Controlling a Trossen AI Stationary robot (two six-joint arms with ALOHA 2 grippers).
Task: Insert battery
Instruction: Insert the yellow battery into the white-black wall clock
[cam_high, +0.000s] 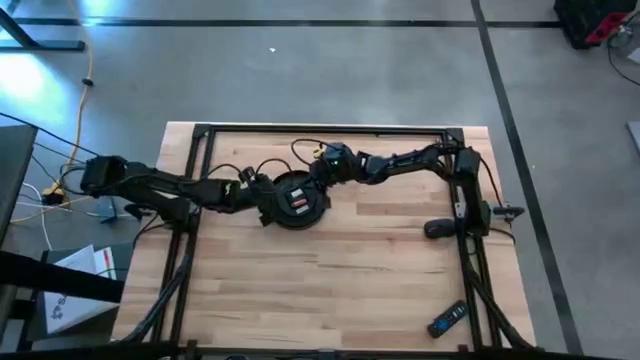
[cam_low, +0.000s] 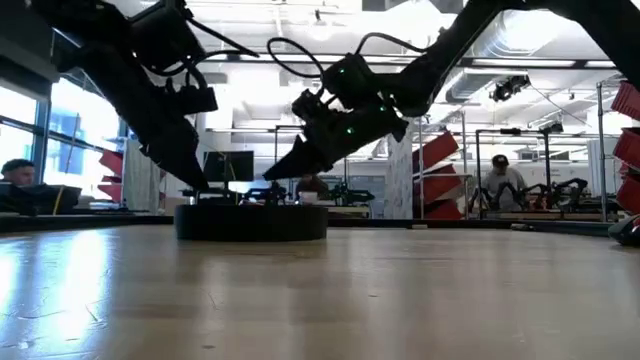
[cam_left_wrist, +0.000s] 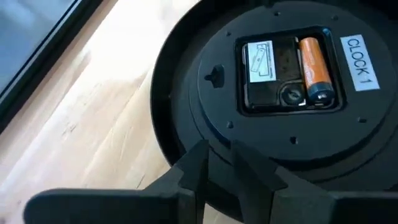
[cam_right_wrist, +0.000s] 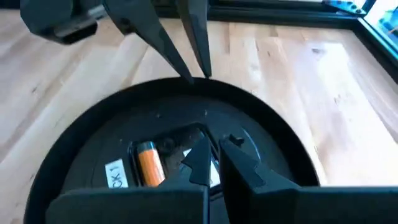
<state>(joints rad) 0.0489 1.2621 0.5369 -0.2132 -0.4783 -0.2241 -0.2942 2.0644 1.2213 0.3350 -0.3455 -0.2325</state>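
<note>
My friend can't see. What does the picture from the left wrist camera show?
The back of a round black clock lies on a wooden table, with an orange battery sitting in its open compartment. A white label reads "CLOCK 1". The left gripper has its dark fingers at the clock's rim.

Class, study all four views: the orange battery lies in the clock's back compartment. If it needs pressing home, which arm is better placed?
Probably the right. The right gripper hovers directly over the compartment beside the orange battery, while the left gripper hovers just above the rim of the round black clock, not gripping it.
</note>
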